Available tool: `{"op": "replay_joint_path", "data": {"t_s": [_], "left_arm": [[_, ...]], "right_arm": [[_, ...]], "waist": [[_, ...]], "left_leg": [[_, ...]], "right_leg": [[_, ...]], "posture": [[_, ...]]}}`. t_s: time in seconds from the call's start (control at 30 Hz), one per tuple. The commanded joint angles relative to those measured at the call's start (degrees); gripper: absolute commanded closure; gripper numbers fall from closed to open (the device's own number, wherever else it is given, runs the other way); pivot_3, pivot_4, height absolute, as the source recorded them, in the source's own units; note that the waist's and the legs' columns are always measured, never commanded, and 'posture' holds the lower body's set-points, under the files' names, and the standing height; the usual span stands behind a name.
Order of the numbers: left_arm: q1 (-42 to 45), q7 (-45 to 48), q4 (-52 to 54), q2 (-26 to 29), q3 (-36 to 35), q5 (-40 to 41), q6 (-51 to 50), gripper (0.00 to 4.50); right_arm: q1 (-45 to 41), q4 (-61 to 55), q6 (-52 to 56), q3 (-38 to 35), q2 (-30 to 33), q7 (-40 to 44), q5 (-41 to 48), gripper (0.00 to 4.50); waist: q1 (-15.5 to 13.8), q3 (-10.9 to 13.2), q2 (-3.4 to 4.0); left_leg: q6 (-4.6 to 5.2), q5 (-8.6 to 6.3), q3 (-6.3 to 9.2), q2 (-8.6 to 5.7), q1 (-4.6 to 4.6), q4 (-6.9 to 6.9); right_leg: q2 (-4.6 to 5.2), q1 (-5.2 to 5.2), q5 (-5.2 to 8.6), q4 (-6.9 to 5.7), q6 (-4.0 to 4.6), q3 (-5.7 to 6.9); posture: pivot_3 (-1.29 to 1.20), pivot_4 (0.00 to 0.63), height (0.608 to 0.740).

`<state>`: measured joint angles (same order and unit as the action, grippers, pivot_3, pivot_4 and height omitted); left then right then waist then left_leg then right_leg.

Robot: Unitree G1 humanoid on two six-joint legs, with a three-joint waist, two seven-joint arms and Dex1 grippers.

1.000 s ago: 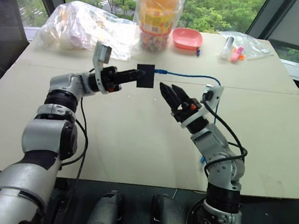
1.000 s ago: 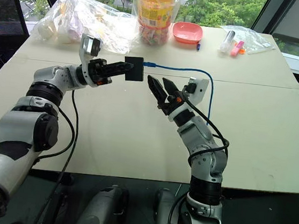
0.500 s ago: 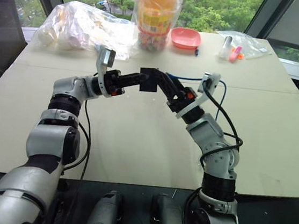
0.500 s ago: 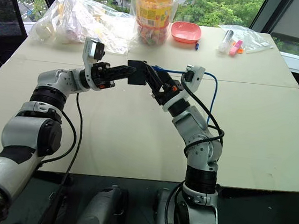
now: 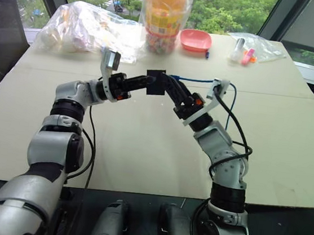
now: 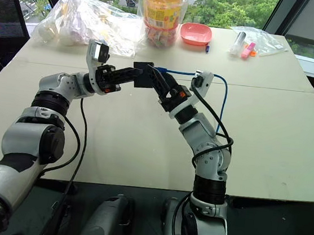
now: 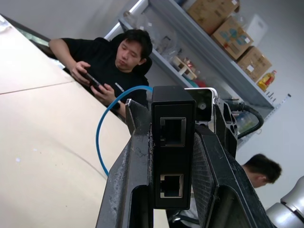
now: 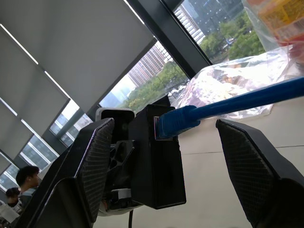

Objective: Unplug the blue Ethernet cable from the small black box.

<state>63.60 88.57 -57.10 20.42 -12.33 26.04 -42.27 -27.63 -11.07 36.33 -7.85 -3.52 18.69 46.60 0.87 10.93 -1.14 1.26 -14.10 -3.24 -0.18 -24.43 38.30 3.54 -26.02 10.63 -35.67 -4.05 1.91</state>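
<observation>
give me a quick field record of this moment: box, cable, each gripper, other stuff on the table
small black box: held above the table, clamped by the left gripper
blue Ethernet cable: plugged into the box, rest arcs down to the table
left gripper: shut on the box
right gripper: open, fingers either side of the plug, not yet closed
far table edge: pink bowl, snack jar, plastic bags

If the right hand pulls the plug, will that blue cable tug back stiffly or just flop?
Probably flop: the thin light-blue Ethernet cable droops in a loose arc to the table, so slack looks ample. Its plug sits seated in the small matte black box, likely resisting briefly. The left hand clamps the box, which should steady it.
</observation>
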Motion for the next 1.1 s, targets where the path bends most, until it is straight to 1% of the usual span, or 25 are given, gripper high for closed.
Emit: {"op": "replay_joint_path", "data": {"t_s": [0.03,0.1,0.2,0.23,0.3,0.37,0.4,0.6,0.73,0.77,0.93,1.03,1.1], "left_arm": [[0.53,0.79,2.43,0.71,-0.38,1.49,-0.36,4.03],[0.4,0.99,2.6,0.75,-0.11,1.41,-0.43,4.03],[0.12,0.96,2.83,0.62,0.22,1.26,-0.45,4.03],[0.0,0.94,2.97,0.56,0.3,1.23,-0.47,4.03],[-0.27,0.93,3.42,0.43,0.47,1.24,-0.63,4.03],[-0.43,0.92,3.77,0.38,0.58,1.3,-0.79,4.03],[-0.49,0.89,3.9,0.39,0.63,1.37,-0.86,4.03],[-0.87,0.53,4.36,0.65,0.9,1.39,-0.85,4.03],[-1.54,0.22,4.82,2.44,0.66,1.18,-0.92,4.03],[-1.71,0.27,4.96,3.22,0.5,1.23,-1.07,4.03],[-2.7,-0.39,5.06,8.77,-1.04,2.1,-2.06,4.03],[-3.02,-1.93,4.74,9.63,-1.9,2.72,-1.79,4.03],[-3.56,-5.16,5.34,8.57,-2.52,2.2,0.43,4.03]], "right_arm": [[-0.31,-1.09,-1.0,0.24,-0.57,0.59,1.67,0.91],[-0.33,-0.96,-1.12,0.29,-0.57,0.61,1.71,0.91],[-0.34,-0.81,-1.42,0.27,-0.78,0.8,2.09,1.68],[-0.33,-0.77,-1.49,0.3,-0.81,0.87,2.21,2.09],[-0.25,-0.68,-1.42,0.65,-0.71,1.07,2.18,3.21],[-0.17,-0.5,-1.44,0.92,-0.71,1.08,2.0,4.21],[-0.15,-0.38,-1.51,0.91,-0.81,0.97,2.03,4.43],[0.18,-0.34,-1.5,0.86,-0.88,0.92,2.56,4.43],[0.44,0.78,-2.71,-2.94,0.14,-1.05,3.11,4.43],[0.42,1.12,-3.07,-4.14,0.98,-1.34,3.09,4.43],[-0.45,3.49,-3.43,-9.56,9.33,-0.6,3.95,4.43],[-2.12,5.68,-3.33,-10.3,12.76,0.08,3.9,4.43],[-4.55,8.26,-3.49,-10.24,14.76,1.02,2.63,4.43]], "waist": [[0.0,0.0,0.0],[0.0,0.0,0.0],[-0.01,0.0,0.0],[-0.02,0.0,0.0],[0.0,0.0,0.0],[0.01,0.0,0.0],[0.02,0.0,0.0],[-0.01,0.0,0.0],[0.0,0.0,0.0],[0.02,0.0,0.0],[0.09,0.0,0.0],[-0.09,0.0,0.0],[-0.09,0.0,0.01]], "left_leg": [[0.0,0.0,0.0,0.0,0.0,0.0],[0.0,0.0,0.0,0.0,0.0,0.0],[0.0,0.0,0.0,0.0,0.0,0.0],[0.0,0.0,0.0,0.0,0.0,0.0],[0.0,0.0,0.0,0.0,0.0,0.0],[0.0,0.0,0.0,0.0,0.0,0.0],[0.0,0.0,0.0,0.0,0.0,0.0],[0.0,0.0,0.0,0.0,0.0,0.0],[0.0,0.0,0.0,0.0,0.0,0.0],[0.0,0.0,0.0,0.0,0.0,0.0],[0.0,0.0,0.0,0.0,0.0,0.0],[0.0,0.0,-0.03,-0.01,-0.01,-0.01],[0.0,0.0,0.01,0.0,0.01,-0.03]], "right_leg": [[0.0,0.0,0.0,0.0,0.0,0.0],[0.0,0.0,0.0,0.0,0.0,0.0],[0.0,0.0,0.0,0.0,0.0,0.0],[0.0,0.0,0.0,0.0,0.0,0.0],[0.0,0.0,0.0,0.0,0.0,0.0],[0.0,0.0,0.0,0.0,0.0,0.0],[0.0,-0.01,0.0,-0.01,0.0,0.0],[0.0,-0.01,0.0,-0.02,0.0,0.0],[0.0,-0.01,0.0,-0.02,0.0,0.0],[0.0,-0.01,0.0,-0.02,0.0,0.0],[0.02,-0.02,0.0,-0.02,0.0,-0.02],[0.05,-0.04,0.0,0.02,0.0,-0.02],[0.04,-0.03,0.01,-0.02,0.0,-0.01]], "posture": [[0.0,0.15,0.74],[0.0,0.15,0.74],[0.0,0.15,0.74],[0.0,0.15,0.74],[0.0,0.15,0.74],[0.0,0.15,0.74],[0.0,0.15,0.74],[0.0,0.15,0.74],[0.0,0.15,0.74],[0.0,0.15,0.74],[0.0,0.15,0.74],[0.0,0.15,0.74],[0.0,0.15,0.74]]}}
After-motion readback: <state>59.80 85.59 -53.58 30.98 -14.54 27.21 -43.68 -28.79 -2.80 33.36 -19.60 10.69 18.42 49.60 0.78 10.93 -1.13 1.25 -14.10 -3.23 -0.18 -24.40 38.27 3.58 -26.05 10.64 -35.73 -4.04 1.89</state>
